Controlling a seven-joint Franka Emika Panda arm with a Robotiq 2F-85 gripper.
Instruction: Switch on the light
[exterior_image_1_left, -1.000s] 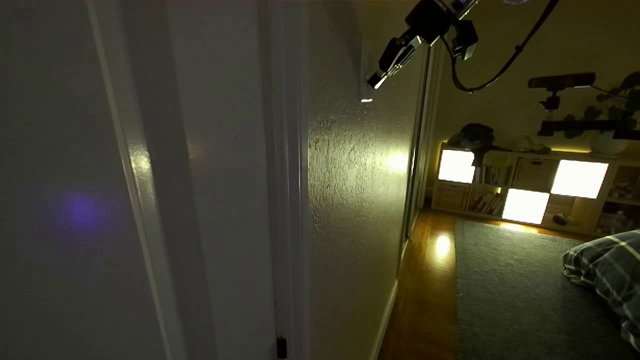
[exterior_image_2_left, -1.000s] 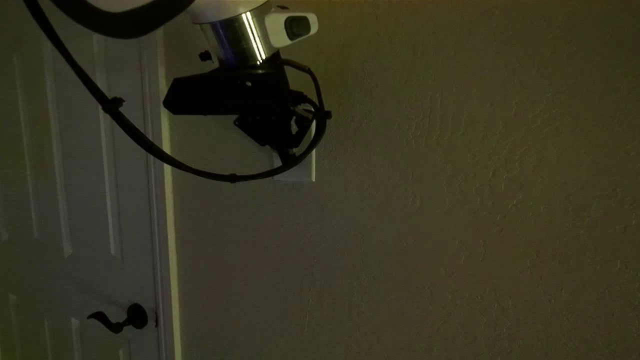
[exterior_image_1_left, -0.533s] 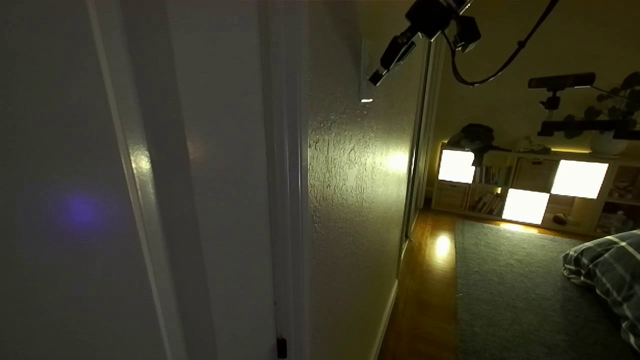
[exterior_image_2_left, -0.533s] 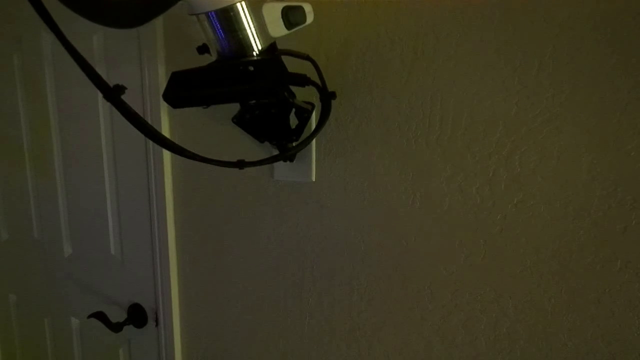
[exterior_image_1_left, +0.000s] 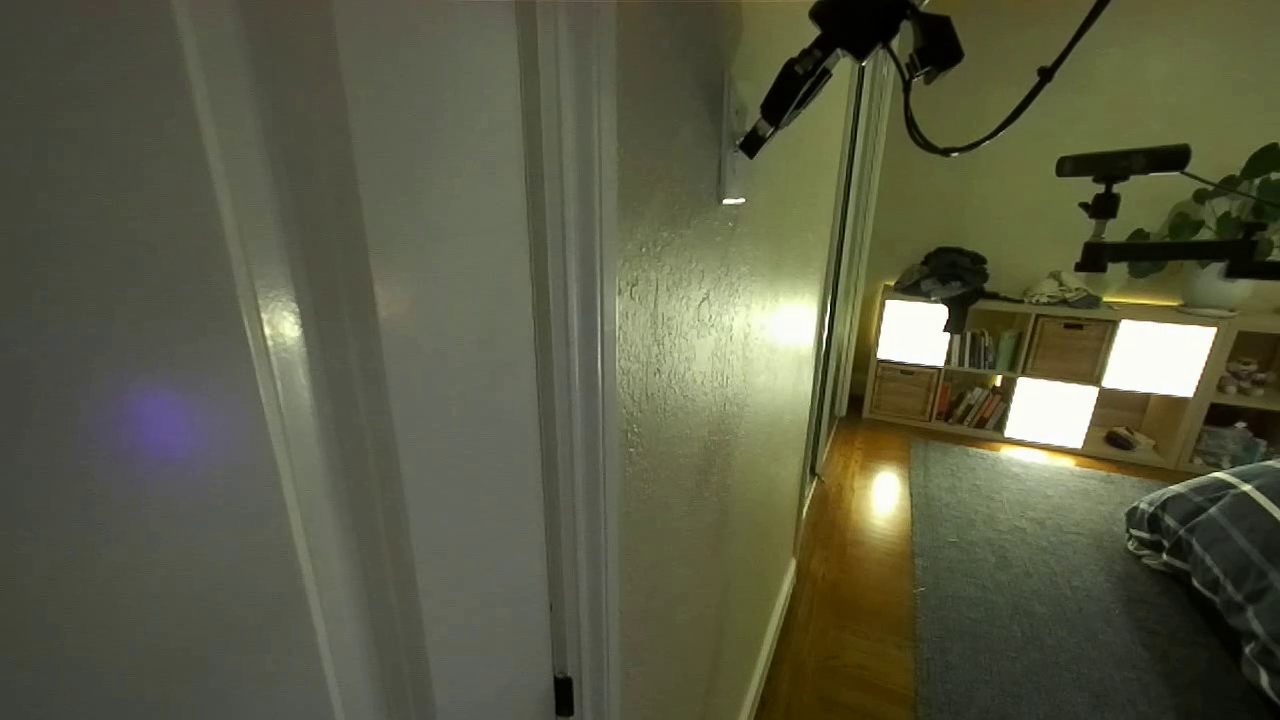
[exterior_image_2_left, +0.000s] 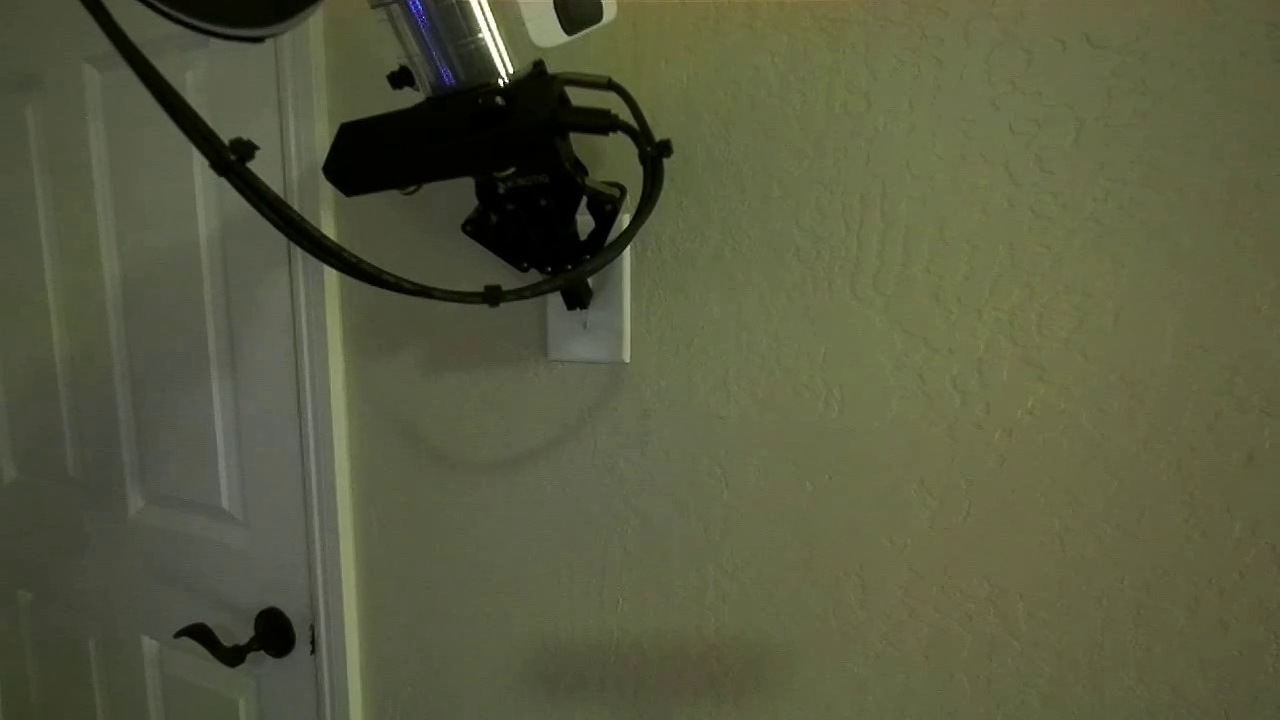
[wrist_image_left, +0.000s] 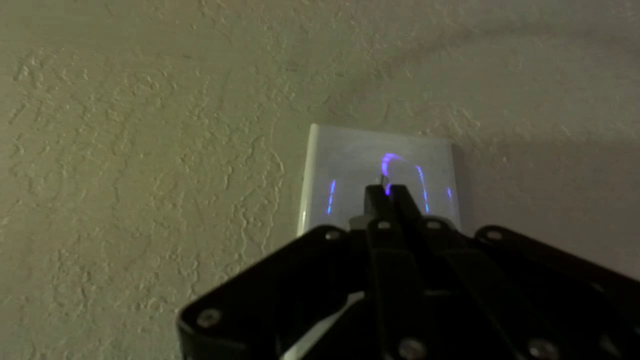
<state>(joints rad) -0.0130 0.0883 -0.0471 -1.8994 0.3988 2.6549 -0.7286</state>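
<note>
Gripper (wrist_image_left: 388, 191) fronts switch plate (wrist_image_left: 345, 155), wall (wrist_image_left: 150, 160) beyond its edges.

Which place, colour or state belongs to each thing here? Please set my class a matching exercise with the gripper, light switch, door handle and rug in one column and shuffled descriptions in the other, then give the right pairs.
Things:
1. gripper
2. light switch
3. door handle
4. rug

Descriptions:
A. grey, lying on the wooden floor
B. dark, fixed to the door
C. black and shut
D. white, upright on the wall

Right pairs: 1-C, 2-D, 3-B, 4-A
</note>
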